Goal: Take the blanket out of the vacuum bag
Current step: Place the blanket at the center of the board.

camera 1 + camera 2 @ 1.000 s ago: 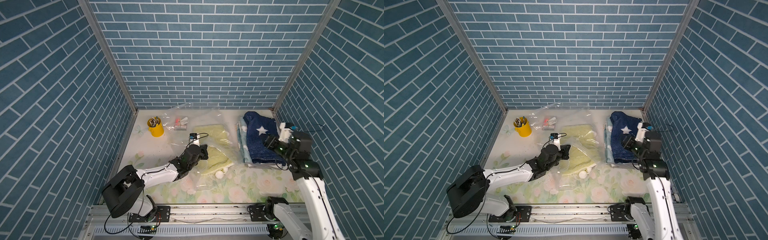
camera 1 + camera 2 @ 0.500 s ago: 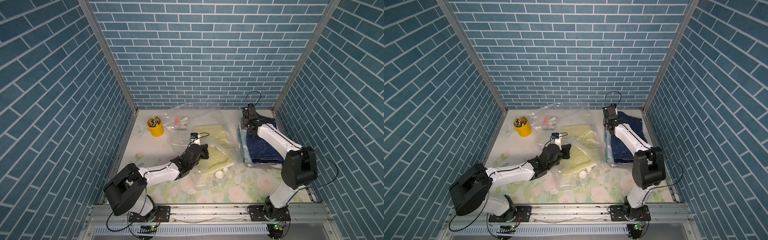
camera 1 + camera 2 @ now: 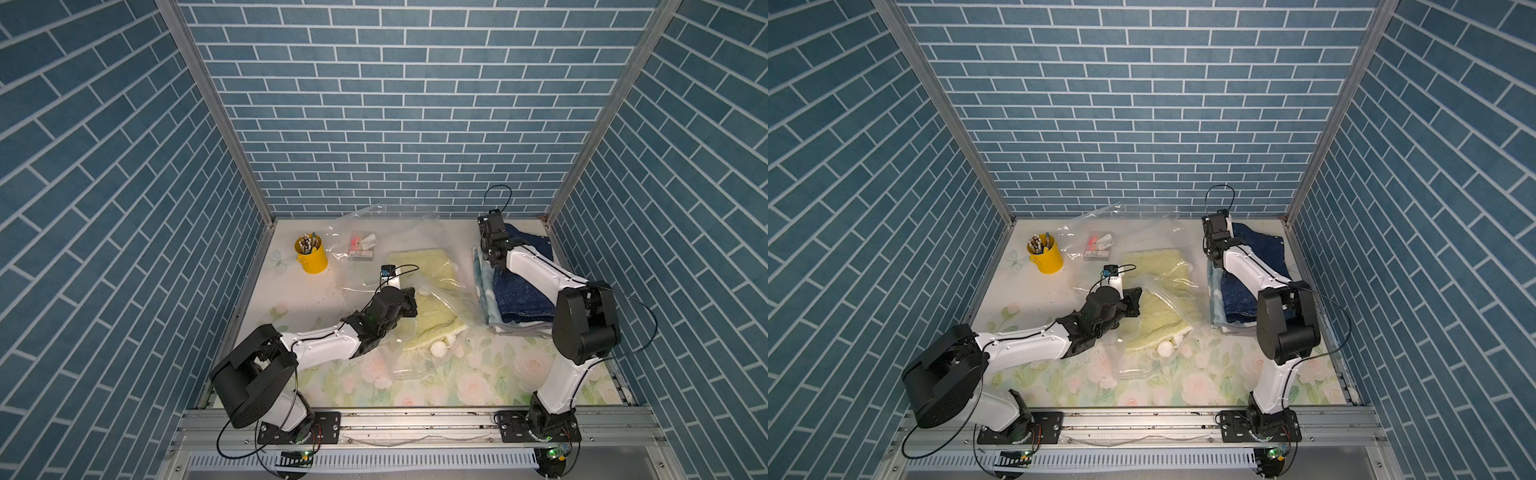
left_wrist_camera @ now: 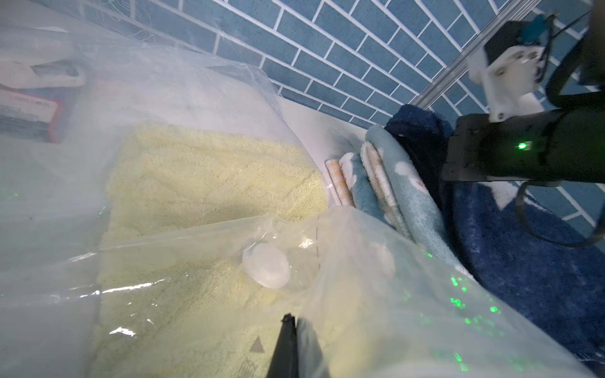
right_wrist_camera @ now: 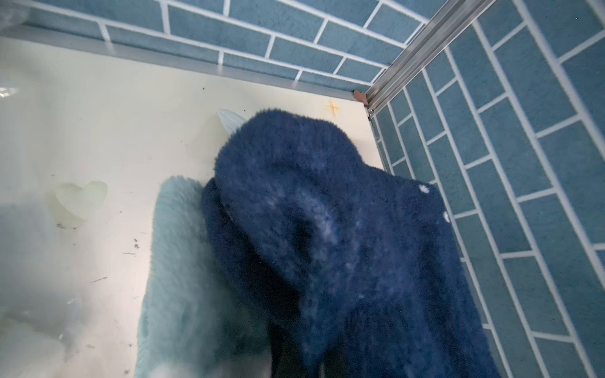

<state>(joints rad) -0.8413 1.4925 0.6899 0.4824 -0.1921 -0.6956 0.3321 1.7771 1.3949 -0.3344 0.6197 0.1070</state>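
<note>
Pinning the vacuum bag (image 3: 451, 297) looks like the job in hand. In both top views it sprawls mid-bench w/ the yellow blanket (image 3: 419, 266) inside; the white pompoms (image 3: 438, 350) at the near end are prob. poking out of the mouth. The left arm (image 3: 324, 345) reaches in low beside it; the right arm (image 3: 536, 266) stretches to the far end of the folded stack, well apart from the bag.

Left wrist view: left jaws closed flat, seemingly on a pinch of clear film w/ no fleece caught; the round valve (image 4: 266, 269) sits just ahead, on the yellow pile. Keep that pinch on plastic only & press low, else bag & blanket travel together.

Right wrist view: right jaws hidden under a hump of dark blue blanket (image 5: 327, 229); closed, apparently on a fold of it; a pale blue blanket (image 5: 183, 261) lies beside. Wrong cloth for this task, imo; drop it, come to the pompom end, grip deep fleece, pull low & slow away from the left pinch.
</note>
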